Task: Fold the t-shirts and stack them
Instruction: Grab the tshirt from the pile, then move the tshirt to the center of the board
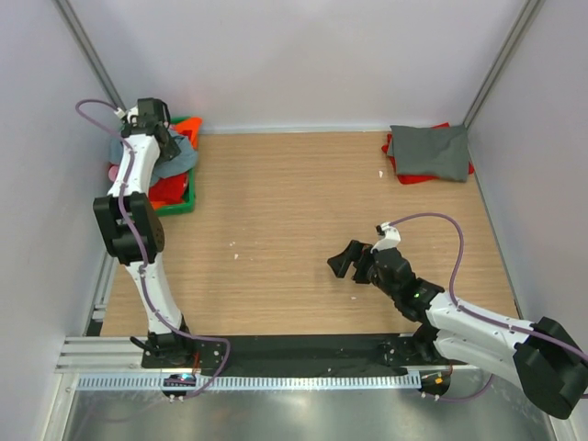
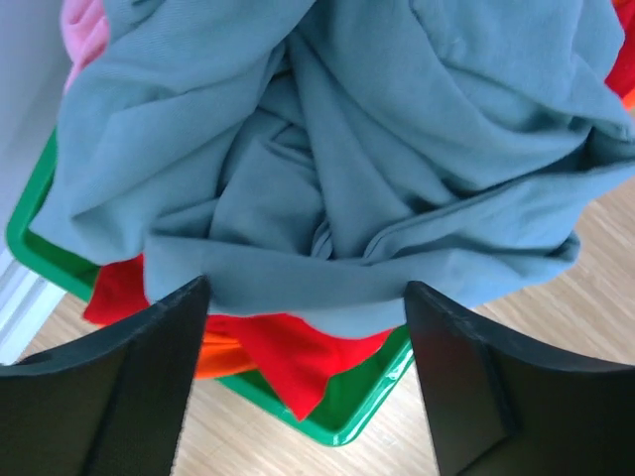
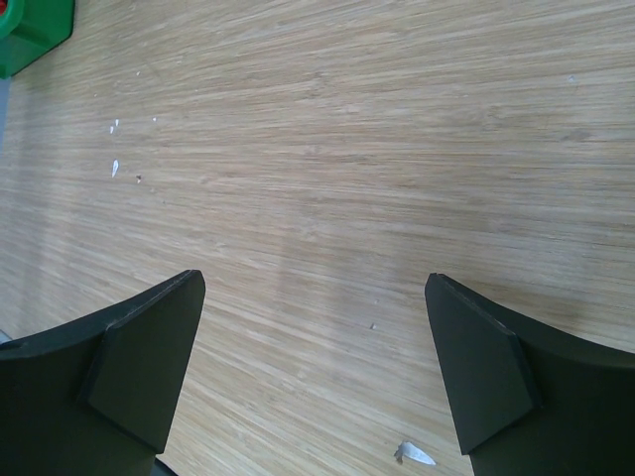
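A crumpled dusty blue-grey t-shirt (image 2: 347, 149) lies on top of red (image 2: 288, 357) and orange (image 2: 213, 352) t-shirts in the green crate (image 2: 367, 407) at the table's far left. My left gripper (image 2: 308, 297) hovers over this pile (image 1: 179, 158), open, its fingers on either side of the blue-grey shirt's near edge and holding nothing. A folded darker grey t-shirt (image 1: 430, 149) lies on a red one (image 1: 418, 176) at the back right. My right gripper (image 1: 347, 262) is open and empty, low over bare table (image 3: 317, 149).
The crate (image 1: 188, 197) stands against the left wall. A bit of pink cloth (image 2: 84, 25) shows at its left side. Small white flecks (image 3: 415, 454) lie on the wooden table. Walls close in the left, back and right sides.
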Controlling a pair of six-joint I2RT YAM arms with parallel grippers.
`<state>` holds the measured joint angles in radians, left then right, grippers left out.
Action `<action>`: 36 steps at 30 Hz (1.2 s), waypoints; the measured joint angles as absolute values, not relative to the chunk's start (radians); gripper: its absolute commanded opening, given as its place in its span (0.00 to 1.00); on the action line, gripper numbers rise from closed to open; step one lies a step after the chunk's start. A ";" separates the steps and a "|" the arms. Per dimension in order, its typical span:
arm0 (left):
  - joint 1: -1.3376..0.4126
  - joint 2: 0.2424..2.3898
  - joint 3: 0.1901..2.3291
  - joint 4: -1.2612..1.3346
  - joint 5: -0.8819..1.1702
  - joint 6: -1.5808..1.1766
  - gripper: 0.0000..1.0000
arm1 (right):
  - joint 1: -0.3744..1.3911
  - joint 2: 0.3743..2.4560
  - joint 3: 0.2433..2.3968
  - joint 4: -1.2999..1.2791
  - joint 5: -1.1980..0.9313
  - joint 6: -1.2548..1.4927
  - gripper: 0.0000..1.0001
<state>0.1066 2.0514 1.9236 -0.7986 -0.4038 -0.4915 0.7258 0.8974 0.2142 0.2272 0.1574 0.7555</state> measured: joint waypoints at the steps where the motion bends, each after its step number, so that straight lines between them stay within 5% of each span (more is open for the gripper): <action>1: 0.107 2.070 1.944 -0.804 -0.406 -0.495 0.73 | 0.726 0.897 0.214 0.229 0.157 0.756 1.00; 4: 0.106 2.112 1.994 -0.818 -0.408 -0.504 0.35 | 0.726 0.897 0.214 0.232 0.157 0.756 1.00; 5: 0.106 2.126 2.009 -0.825 -0.407 -0.513 0.07 | 0.726 0.897 0.214 0.232 0.157 0.756 1.00; 6: 0.106 2.131 2.016 -0.827 -0.406 -0.517 0.00 | 0.726 0.897 0.214 0.232 0.157 0.756 1.00; 14: 0.084 2.104 2.057 -0.868 -0.399 -0.515 0.00 | 0.726 0.897 0.214 0.236 0.158 0.756 1.00; 19: -0.089 1.897 2.093 -0.869 -0.412 -0.458 0.00 | 0.726 0.876 0.213 0.231 0.183 0.763 1.00; 21: -0.221 1.788 2.109 -0.849 -0.418 -0.422 0.09 | 0.727 0.806 0.201 0.211 0.219 0.774 1.00; 22: -0.292 1.734 2.123 -0.847 -0.414 -0.406 0.45 | 0.727 0.738 0.184 0.202 0.242 0.785 1.00; 24: -0.425 1.641 2.144 -0.844 -0.355 -0.387 0.89 | 0.727 0.617 0.155 0.176 0.284 0.805 1.00; 25: -0.468 1.602 2.144 -0.844 -0.316 -0.382 0.99 | 0.727 0.546 0.139 0.149 0.312 0.815 1.00; 30: -0.522 1.450 1.922 -0.868 -0.257 -0.414 1.00 | 0.727 0.315 0.136 -0.043 0.458 0.865 1.00; 36: -0.534 1.311 1.426 -0.923 -0.234 -0.460 1.00 | 0.727 0.422 0.443 -0.428 0.575 0.839 1.00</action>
